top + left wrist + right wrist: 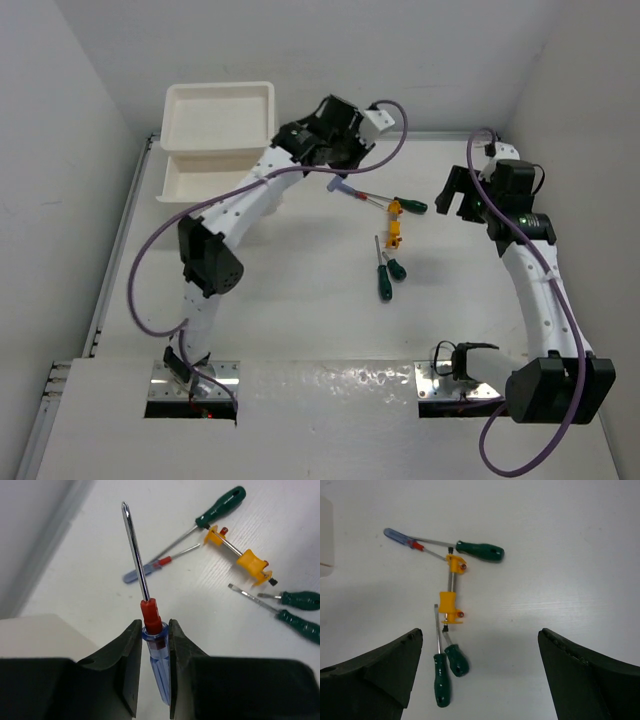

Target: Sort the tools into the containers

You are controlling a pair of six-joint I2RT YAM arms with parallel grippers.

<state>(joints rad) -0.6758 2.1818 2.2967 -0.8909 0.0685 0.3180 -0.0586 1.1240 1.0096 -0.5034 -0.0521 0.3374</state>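
Only the left wrist view showed the left gripper [155,645] clamped on a blue-red screwdriver [151,617] by its handle. From above, the left arm [250,195] hid it, right of the white containers [218,152] at far left. The right gripper [480,632] hung wide and empty. Five tools lay on the table [300,320]: three green screwdrivers [480,551], one yellow-orange tool [448,602] and a second blue-red one [397,536].

Clamping a blue-red screwdriver [150,614] by its handle in the left gripper [155,625], with jaws tight on it. Arching the left arm [240,205] up just right of the white container [220,90]. Holding the right gripper [480,632] wide open, well right of that container, with the right arm [535,280] stretched forward.
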